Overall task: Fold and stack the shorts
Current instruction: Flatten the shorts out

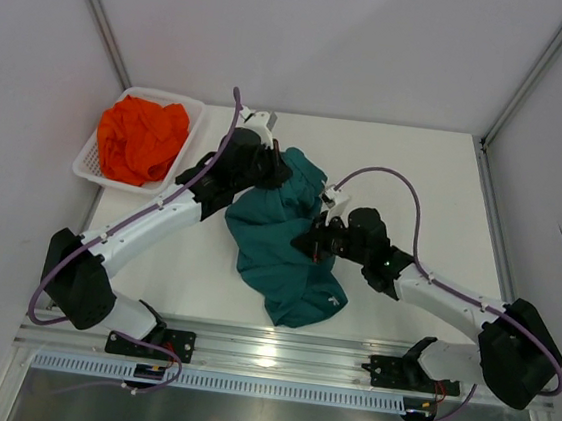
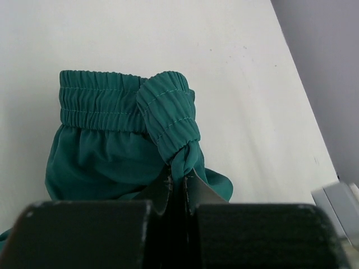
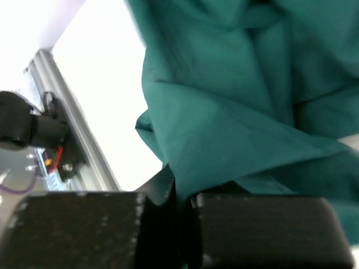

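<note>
Shorts [image 1: 278, 260] pinched by left tool [image 2: 178, 186], right tool [image 3: 182, 193].

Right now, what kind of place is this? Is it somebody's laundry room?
Probably a robot test booth, not a home: two robot arms bolted to a metal rail, a white table boxed in by plain walls, and just teal shorts on it, orange shorts in a basket.
</note>
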Robot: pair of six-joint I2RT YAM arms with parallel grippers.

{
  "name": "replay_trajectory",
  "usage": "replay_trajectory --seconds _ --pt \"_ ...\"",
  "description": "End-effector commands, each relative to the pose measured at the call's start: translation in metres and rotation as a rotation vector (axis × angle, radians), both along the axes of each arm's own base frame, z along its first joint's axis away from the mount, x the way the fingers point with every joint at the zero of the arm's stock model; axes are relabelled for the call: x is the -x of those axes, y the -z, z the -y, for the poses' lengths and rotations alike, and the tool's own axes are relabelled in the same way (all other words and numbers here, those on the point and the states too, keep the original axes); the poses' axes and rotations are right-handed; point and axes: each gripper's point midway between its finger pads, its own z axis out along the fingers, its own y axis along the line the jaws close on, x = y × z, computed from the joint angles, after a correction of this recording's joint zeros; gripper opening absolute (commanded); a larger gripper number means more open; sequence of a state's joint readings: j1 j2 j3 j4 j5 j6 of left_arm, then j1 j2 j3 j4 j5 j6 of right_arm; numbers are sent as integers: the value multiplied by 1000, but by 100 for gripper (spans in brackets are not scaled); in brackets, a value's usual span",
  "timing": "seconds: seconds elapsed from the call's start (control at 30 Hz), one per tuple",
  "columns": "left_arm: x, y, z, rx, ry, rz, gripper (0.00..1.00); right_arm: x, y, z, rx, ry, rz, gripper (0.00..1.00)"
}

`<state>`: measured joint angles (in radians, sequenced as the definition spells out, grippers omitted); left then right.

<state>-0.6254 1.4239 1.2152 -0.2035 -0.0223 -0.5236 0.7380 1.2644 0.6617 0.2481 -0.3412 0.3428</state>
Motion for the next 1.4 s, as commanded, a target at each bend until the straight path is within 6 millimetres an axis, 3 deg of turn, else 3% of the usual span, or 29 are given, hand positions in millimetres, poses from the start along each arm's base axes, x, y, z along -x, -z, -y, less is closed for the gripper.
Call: replay_trajectory --seconds 0.0,0.03,0.13,0.17,0.33,0.37,0.47,0.57,0.6,0.7,0.8,0.83,0.9,0.93,1.0,1.03,1.13,1.37 --pt "-15 -37 -13 50 -62 65 0 8 -36 -14 -41 -40 115 0" --pt "-26 -32 -25 37 -97 42 0 21 -45 -17 -27 -56 179 0" --pt "-48 -35 -44 40 -152 22 0 46 -32 -11 43 -80 204 0" --pt "-59 -34 -62 38 -196 14 0 61 -24 -8 72 -112 211 0" --pt "-92 -49 -100 50 -291 18 0 112 8 -9 179 -255 169 0" --pt "-95 -48 -103 49 -300 13 0 133 18 -11 214 -320 155 2" --pt "-105 -51 -111 57 -326 11 0 170 38 -16 282 -443 123 21" --pt "-109 -52 -115 65 -340 10 0 190 49 -18 340 -513 87 39" --pt "-110 -50 -118 70 -350 8 0 191 46 -20 352 -495 103 56" --pt "-109 -54 -123 82 -362 16 0 183 40 -14 344 -437 122 77" --pt "-106 -52 -121 90 -339 13 0 166 16 -7 244 -345 156 84" --pt "-103 -51 -121 87 -338 11 0 150 6 -1 189 -266 147 87" --pt "-101 -48 -123 80 -341 9 0 132 0 6 145 -187 116 87" --pt "-100 -47 -124 77 -346 11 0 110 -4 14 116 -108 95 86" --pt "-99 -44 -126 68 -350 7 0 99 2 19 66 -42 -13 85" --pt "-100 -43 -128 67 -353 4 0 84 1 23 32 11 -42 85" --pt "-100 -36 -131 61 -360 -7 0 84 10 16 -29 19 -144 84" --pt "-101 -34 -134 58 -367 -10 0 63 55 20 163 110 -125 77"
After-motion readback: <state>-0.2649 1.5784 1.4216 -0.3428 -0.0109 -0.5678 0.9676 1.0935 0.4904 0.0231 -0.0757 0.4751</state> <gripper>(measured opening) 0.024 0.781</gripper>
